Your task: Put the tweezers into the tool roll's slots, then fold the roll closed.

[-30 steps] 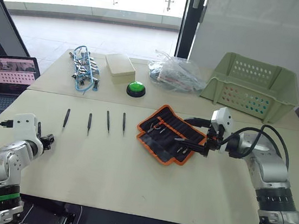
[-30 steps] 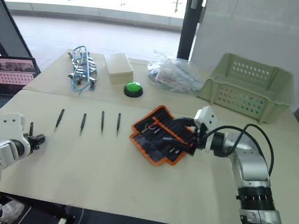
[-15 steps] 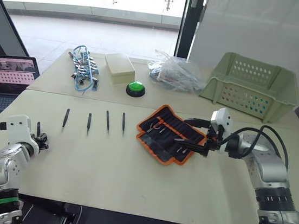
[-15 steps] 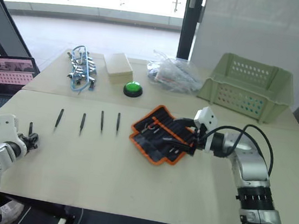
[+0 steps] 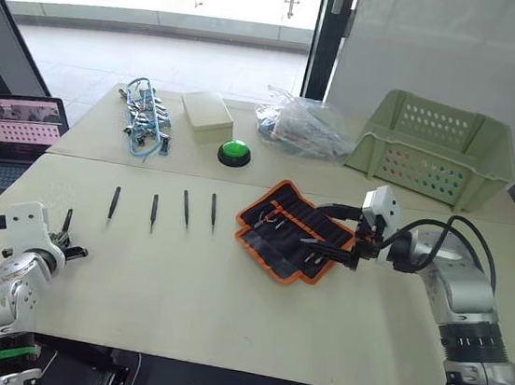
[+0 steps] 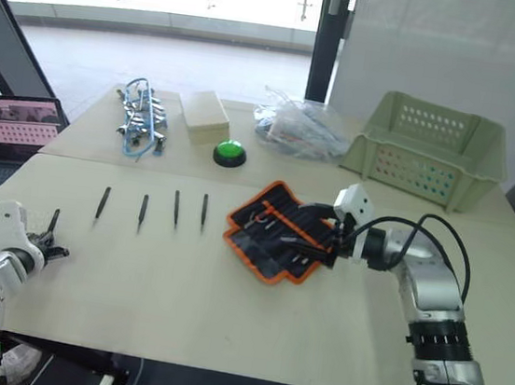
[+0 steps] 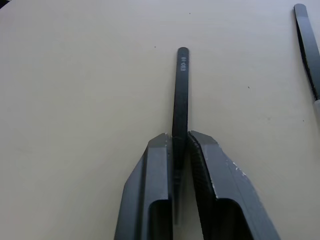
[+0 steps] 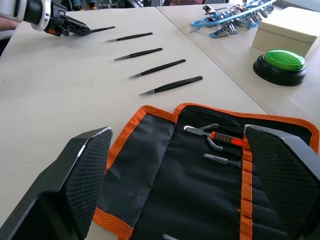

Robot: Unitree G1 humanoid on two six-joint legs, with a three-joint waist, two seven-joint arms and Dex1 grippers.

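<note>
Moved since a second ago: left gripper (image 7: 181,150), drawn back toward the table's near left edge, fingers pinching one tweezer (image 7: 180,95). Right gripper (image 8: 180,185): unmoved, fingers spread wide, poised over the tool roll (image 5: 293,228). Roll: open, flat, centre-right on table (image 5: 224,311). Four tweezers (image 5: 163,207): in a row on the table, left of the roll, apart from it. Green basket (image 5: 432,148): far right.

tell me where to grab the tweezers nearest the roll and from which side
Grip those tweezers near the middle of the slim shaft, coming straight down from above with fingers across the width. They lie flat on the table, running away from the robot, with open gaps to the neighbouring tweezers and the roll.
</note>
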